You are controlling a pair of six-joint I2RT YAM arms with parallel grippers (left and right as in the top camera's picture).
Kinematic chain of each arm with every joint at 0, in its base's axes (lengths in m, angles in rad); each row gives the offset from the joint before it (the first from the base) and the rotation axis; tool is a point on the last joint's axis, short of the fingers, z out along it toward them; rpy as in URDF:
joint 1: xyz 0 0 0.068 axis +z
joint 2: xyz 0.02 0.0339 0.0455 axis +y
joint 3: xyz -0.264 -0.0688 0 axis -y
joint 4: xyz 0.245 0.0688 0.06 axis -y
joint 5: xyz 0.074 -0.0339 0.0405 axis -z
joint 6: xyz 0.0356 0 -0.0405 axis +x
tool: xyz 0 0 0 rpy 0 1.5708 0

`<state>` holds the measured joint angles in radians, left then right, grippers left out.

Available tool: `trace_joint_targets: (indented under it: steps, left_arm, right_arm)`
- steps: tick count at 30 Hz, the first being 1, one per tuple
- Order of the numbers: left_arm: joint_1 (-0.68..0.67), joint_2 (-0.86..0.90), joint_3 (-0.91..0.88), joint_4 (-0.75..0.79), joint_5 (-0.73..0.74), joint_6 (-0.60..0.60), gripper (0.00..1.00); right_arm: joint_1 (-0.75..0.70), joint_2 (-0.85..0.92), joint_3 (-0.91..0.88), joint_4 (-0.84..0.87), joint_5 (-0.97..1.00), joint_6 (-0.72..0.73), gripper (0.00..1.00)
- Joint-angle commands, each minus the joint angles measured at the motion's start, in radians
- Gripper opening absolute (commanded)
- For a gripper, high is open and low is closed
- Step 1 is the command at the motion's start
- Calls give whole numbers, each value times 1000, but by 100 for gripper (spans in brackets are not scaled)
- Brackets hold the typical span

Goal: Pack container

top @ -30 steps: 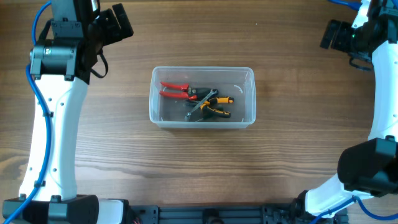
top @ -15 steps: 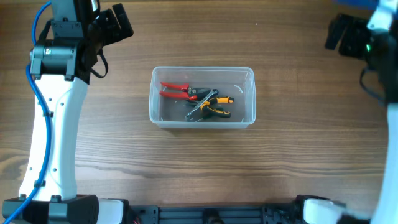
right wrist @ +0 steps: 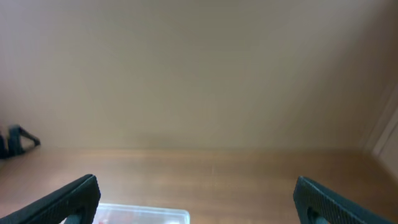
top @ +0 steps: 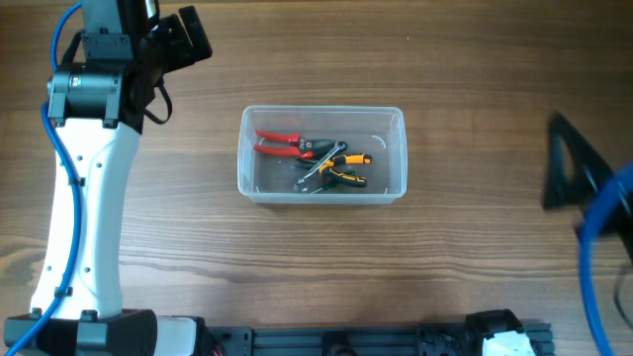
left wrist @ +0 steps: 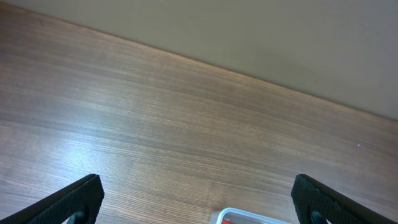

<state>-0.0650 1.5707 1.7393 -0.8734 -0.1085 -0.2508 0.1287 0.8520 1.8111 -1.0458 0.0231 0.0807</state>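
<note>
The clear plastic container (top: 394, 119) stands at the middle of the table. Inside lie red-handled pliers (top: 277, 143) and yellow-and-black pliers (top: 341, 168), with a grey tool across them. My left gripper (top: 188, 35) is open and empty, up at the far left, away from the container; a corner of the container shows in the left wrist view (left wrist: 221, 216), between the fingers (left wrist: 198, 202). My right gripper (top: 569, 173) is a dark blur at the right edge, raised; in the right wrist view its fingers (right wrist: 198, 199) are wide apart and empty, with the container's rim (right wrist: 180, 213) low in frame.
The wooden table (top: 475, 247) is bare around the container. A beige wall (right wrist: 199, 74) stands behind the table's far edge. The left arm's white link (top: 89, 198) runs down the left side.
My right arm has swung from the far right corner down toward the front right and lifted close to the camera, now blurred. The left arm and the container have not moved.
</note>
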Motion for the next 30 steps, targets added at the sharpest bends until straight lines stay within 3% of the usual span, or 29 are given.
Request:
trace_joint_targets:
  steps: [1,9,12,14,21,30]
  left_arm:
    - [5,-12,5,2,-13,-19,100]
    - [5,-12,5,2,-13,-19,100]
    - [5,-12,5,2,-13,-19,100]
    - [5,-12,5,2,-13,-19,100]
    - [5,-12,5,2,-13,-19,100]
    - [5,-12,5,2,-13,-19,100]
  right_arm:
    - [8,-126,-149,111,34,-89,100]
    - [8,-462,-779,592,28,-127,100]
    - [8,-621,-1101,814,-9,-124,100]
    - [8,-673,-1212,880,-25,-120,100]
    - [8,-781,-1500,1097,-23,-71,100]
    - [8,-813,-1691,1222,-15,2,100]
